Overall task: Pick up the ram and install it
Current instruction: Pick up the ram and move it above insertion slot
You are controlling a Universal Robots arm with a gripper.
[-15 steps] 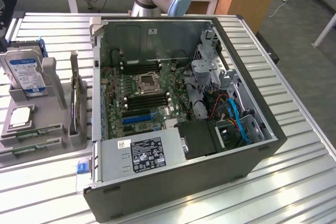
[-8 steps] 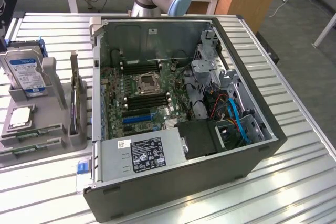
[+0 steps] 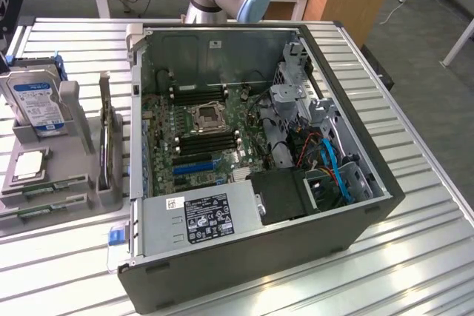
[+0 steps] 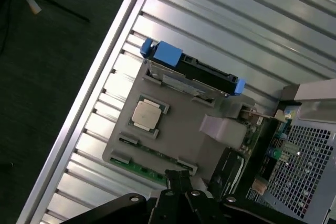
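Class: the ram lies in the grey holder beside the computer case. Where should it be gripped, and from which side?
Probably the ram at mid-length, pinched across its narrow width, coming from above: it lies long and thin in the grey holder, whose tabs sit at both ends.

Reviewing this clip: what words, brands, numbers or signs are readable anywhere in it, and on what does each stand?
No text here can be read for certain.
power supply label, black and white: print too small to read.
white sticker beside it: too small to read.
hard drive label, blue and white: blurred, unreadable.
processor chip: no legible marking.
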